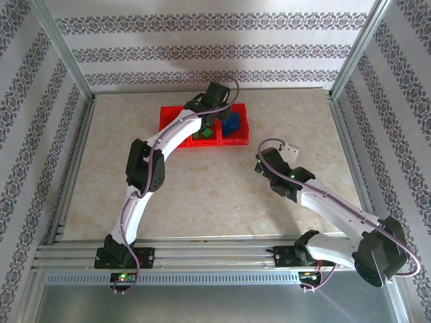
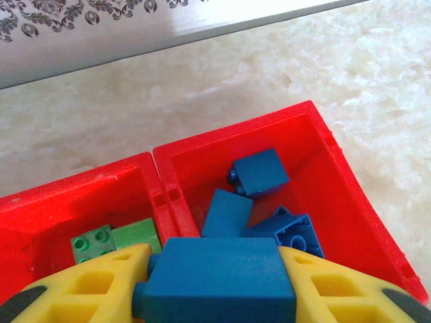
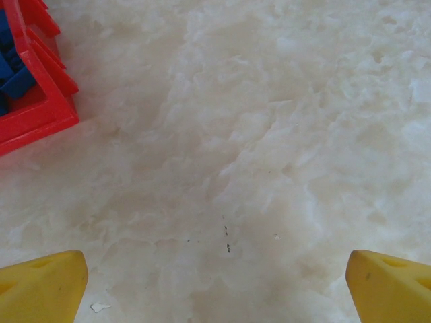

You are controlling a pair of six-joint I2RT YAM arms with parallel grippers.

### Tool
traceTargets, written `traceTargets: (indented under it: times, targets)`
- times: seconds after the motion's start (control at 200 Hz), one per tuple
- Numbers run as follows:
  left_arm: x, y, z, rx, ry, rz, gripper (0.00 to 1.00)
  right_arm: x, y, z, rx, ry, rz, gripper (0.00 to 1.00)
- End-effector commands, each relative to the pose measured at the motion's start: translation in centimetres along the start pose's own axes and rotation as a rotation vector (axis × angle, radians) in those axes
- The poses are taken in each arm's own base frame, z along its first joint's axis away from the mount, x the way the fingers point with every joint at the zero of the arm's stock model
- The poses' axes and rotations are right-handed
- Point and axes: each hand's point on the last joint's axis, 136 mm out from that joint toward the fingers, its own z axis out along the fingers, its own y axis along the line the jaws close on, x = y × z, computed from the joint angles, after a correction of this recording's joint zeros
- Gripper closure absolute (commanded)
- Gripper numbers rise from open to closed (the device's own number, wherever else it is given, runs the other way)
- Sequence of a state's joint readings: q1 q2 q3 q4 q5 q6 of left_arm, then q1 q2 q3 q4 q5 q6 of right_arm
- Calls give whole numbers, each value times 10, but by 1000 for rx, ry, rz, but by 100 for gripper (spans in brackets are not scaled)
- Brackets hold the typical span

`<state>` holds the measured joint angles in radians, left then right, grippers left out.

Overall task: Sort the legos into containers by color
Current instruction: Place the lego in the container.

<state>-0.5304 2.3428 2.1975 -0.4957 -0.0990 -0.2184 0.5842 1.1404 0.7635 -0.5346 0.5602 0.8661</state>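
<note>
The left tool is clamped tight around a blue brick at the bottom centre of its wrist frame, over a red bin that holds 3 more blue bricks. The bin next to it, at lower left, holds green bricks. The right tool gapes wide with nothing in it, low over the pale counter, a corner of the bins at the upper left of its frame

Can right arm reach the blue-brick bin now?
Probably, but contested: right gripper is open over bare table, the bin near, nothing between; left gripper hangs over that bin gripping a blue brick.
</note>
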Motion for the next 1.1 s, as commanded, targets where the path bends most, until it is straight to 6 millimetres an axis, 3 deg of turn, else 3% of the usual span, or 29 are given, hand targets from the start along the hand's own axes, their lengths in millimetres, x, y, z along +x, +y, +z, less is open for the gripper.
traceTargets:
  times: [0.0, 0.325, 0.814, 1.094]
  targets:
    - [-5, -1, 4, 22, 6, 10, 61, -4, -1, 1, 19, 4, 14, 2]
    - [14, -15, 17, 92, 71, 11, 61, -6, 3, 3, 19, 5, 11, 2]
    - [35, -49, 0, 150, 88, 87, 61, -8, 6, 4, 19, 3, 11, 2]
    - [48, -55, 5, 156, 113, 102, 60, -9, 10, 6, 15, 13, 6, 2]
